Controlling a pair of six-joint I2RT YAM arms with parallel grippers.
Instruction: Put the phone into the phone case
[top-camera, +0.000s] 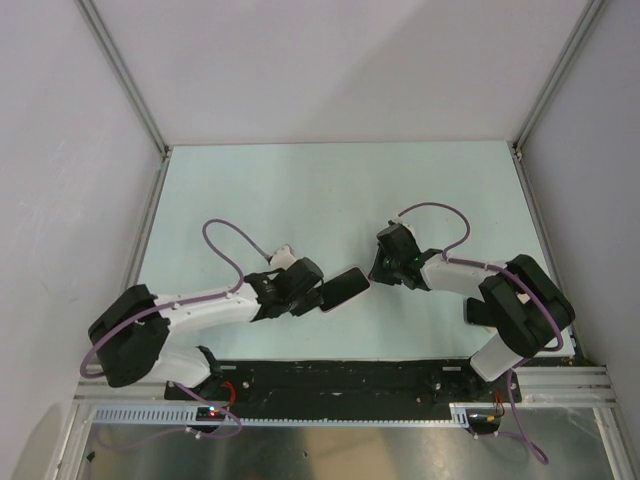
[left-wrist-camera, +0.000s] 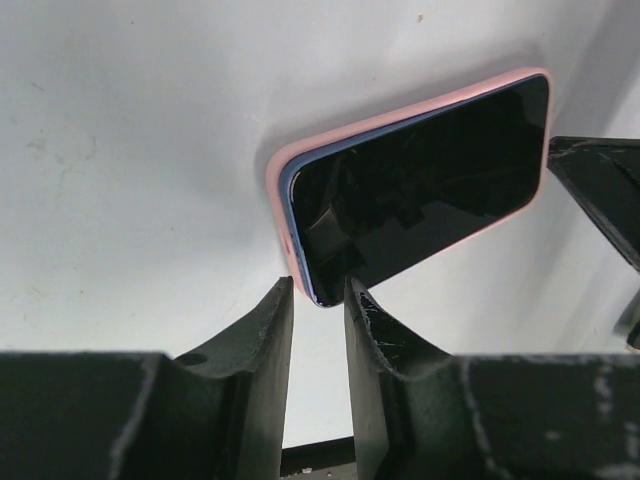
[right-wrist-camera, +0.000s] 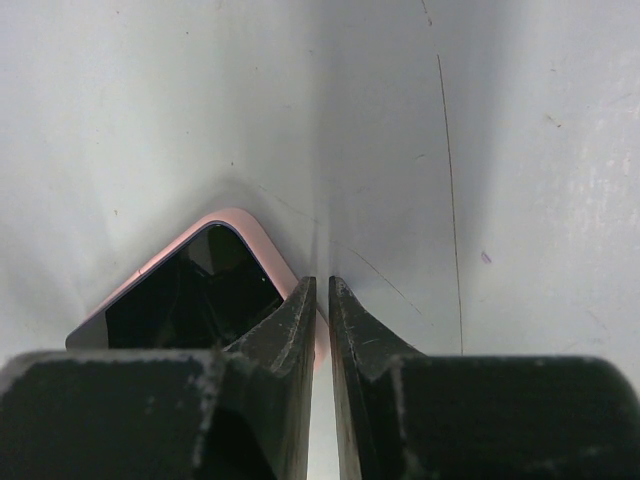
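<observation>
Left jaws are part open near one slip-prone corner of the slick, rigid black-screened phone (left-wrist-camera: 420, 190) in its thin pink phone case (left-wrist-camera: 275, 195); right jaws closed.

1 overhead view looks down; 2 close wrist views share the phone (left-wrist-camera: 420, 190).

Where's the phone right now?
Top view, just below centre: the phone lies in the phone case, left gripper at one corner, right gripper at the far end.
</observation>
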